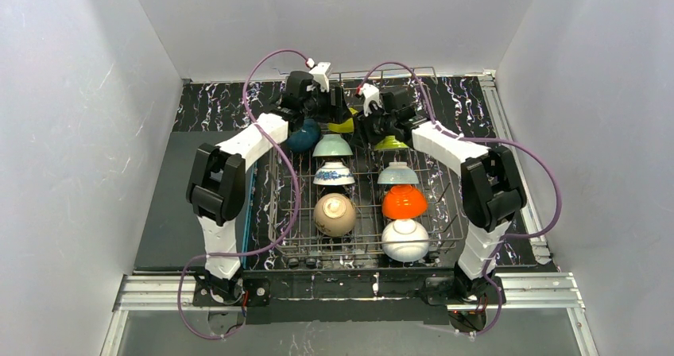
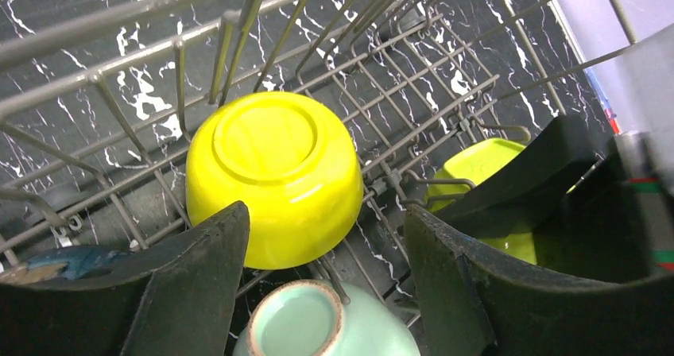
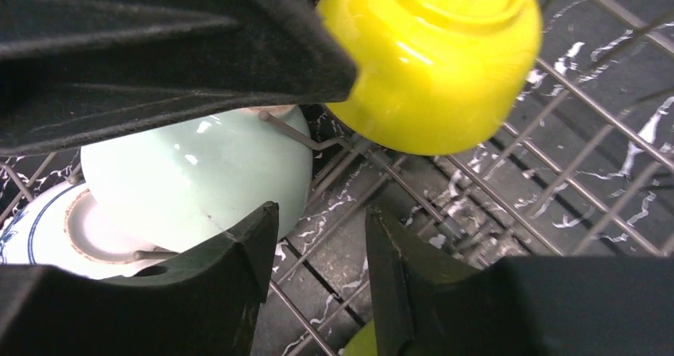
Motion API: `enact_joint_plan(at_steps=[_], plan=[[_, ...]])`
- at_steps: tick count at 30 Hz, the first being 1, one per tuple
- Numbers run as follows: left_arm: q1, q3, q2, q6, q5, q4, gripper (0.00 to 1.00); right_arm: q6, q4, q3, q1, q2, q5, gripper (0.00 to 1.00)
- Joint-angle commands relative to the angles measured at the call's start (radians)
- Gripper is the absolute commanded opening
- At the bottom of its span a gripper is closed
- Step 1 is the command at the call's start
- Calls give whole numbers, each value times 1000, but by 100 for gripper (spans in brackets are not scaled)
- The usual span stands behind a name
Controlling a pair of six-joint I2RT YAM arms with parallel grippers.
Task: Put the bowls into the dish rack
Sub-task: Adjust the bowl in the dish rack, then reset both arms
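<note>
The yellow bowl lay foot-up at the far end of the dish rack — light, glazed, likely slippery and breakable, best pinched across its wall — while the left gripper stood wide open, the right gripper half open, both empty.
</note>
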Motion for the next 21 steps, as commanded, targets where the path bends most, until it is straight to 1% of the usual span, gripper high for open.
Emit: enact_joint_plan(at_steps=[1,4,7,11,12,14,16,17,21], plan=[[2,-24,-83,-4,-2,14,71,73,-16,36,-38,-91,46,56],[16,-45,-163,19,1,2,74,117,12,16,-72,-131,32,64],[51,-77,-257,8,36,-30,78,182,59,-20,-127,-174,-2,68],[122,-173,-406,-23,95,-41,85,318,197,-122,-237,-250,-80,75],[147,-216,-442,-38,111,-39,87,350,234,-151,-267,-271,-92,78],[202,-280,-521,-73,143,-23,92,387,284,-197,-328,-308,-103,79],[265,-348,-592,-117,168,-6,96,397,298,-228,-389,-343,-93,82],[315,-380,-622,-139,181,4,98,398,298,-241,-417,-356,-82,84],[441,-500,-713,-232,186,22,98,403,275,-289,-529,-407,-12,86]])
